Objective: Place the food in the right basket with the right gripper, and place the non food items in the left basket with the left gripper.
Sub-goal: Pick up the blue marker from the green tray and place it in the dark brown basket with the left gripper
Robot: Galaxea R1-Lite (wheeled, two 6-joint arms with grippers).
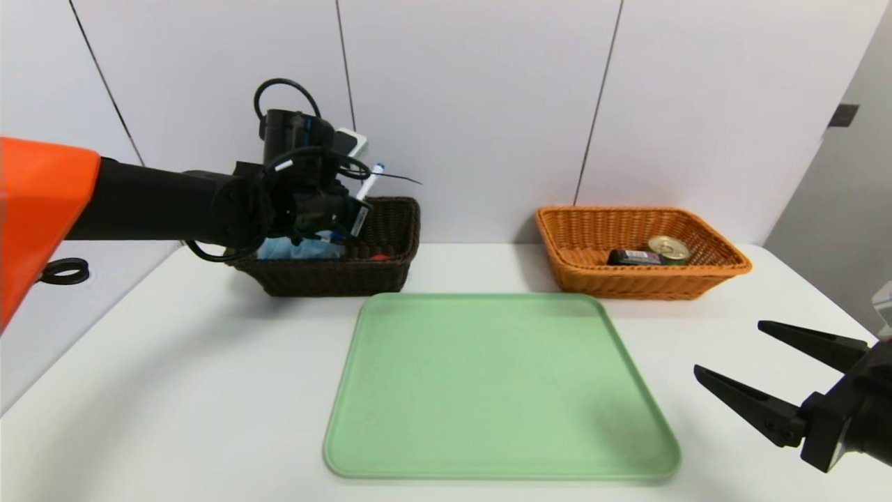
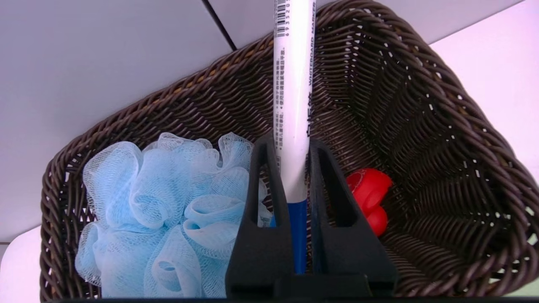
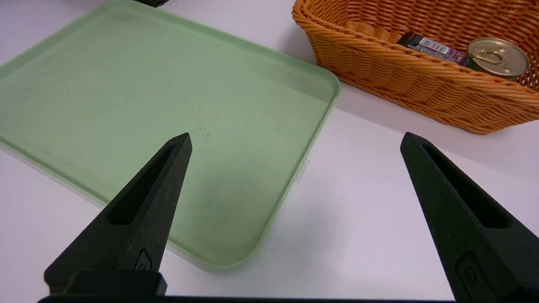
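My left gripper (image 2: 290, 143) hangs over the left basket (image 1: 390, 272) (image 2: 421, 105), shut on the white marker (image 2: 293, 84) (image 1: 369, 180) near its blue cap. The light-blue bath pouf (image 2: 160, 202) (image 1: 293, 249) and the red duck (image 2: 370, 193) (image 1: 378, 256) lie inside that dark basket. In the right basket (image 1: 627, 279) (image 3: 400, 75) rest the tin (image 1: 669, 247) (image 3: 499, 57) and the black box (image 1: 633, 257) (image 3: 429, 45). My right gripper (image 1: 729, 347) (image 3: 295, 136) stands open over the table's near right, holding nothing.
A green tray (image 1: 502, 383) (image 3: 147, 84) lies in the middle of the white table, with nothing on it. Both baskets stand at the back against the wall.
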